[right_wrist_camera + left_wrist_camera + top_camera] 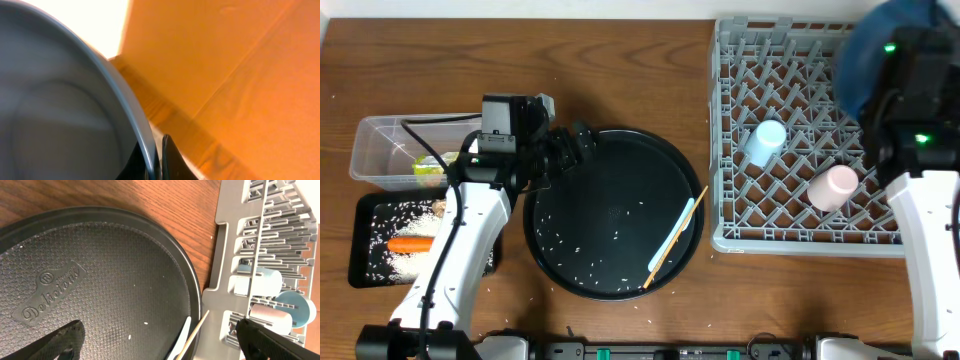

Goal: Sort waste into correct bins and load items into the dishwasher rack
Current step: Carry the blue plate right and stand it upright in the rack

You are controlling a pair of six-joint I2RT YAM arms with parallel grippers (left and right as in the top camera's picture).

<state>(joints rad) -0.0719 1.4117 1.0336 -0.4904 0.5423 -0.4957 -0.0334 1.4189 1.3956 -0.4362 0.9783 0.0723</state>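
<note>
My right gripper (158,152) is shut on the rim of the dark-blue plate (873,45), which hangs over the far right corner of the dishwasher rack (725,120). A light-blue cup (763,142) and a pink cup (833,187) lie inside the rack. My left gripper (576,142) stands open and empty over the upper-left rim of the round black tray (620,170). A wooden chopstick (672,243) and a slim white utensil (678,228) lie at that tray's right edge. In the left wrist view the chopstick (198,329) and the utensil (183,335) show between my fingers (60,340).
A clear tub (380,140) at the left holds a yellow-green wrapper (430,166). In front of it a shallow black tray (365,262) holds an orange carrot (410,243) and white rice. Loose rice grains (570,243) dot the round tray.
</note>
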